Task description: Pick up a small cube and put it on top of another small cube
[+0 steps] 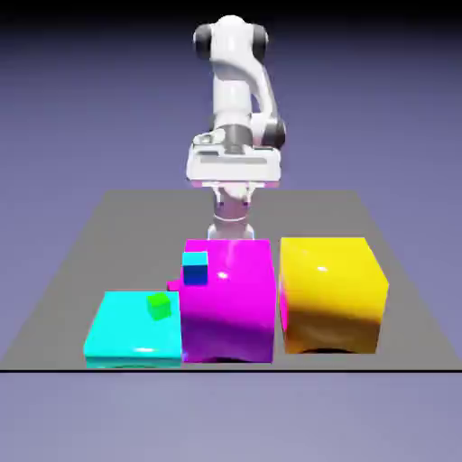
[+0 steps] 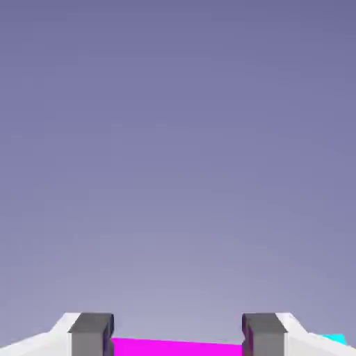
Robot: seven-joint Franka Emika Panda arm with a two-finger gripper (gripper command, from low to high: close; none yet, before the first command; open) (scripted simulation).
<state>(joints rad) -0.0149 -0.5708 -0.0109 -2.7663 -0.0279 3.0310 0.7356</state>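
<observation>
The gripper [image 2: 177, 341] hangs with jaws apart and empty, behind the magenta block [image 1: 230, 298]. The approach step is in hand. The pink cube [image 1: 173, 285] peeks out at the blue cube's [image 1: 195, 268] seven o'clock; next, the gripper must descend over it.

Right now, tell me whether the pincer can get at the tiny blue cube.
Probably yes, from above: the pincer stands open and empty, and nothing lies on the blue cube. The big magenta block under it crowds neither finger.
</observation>
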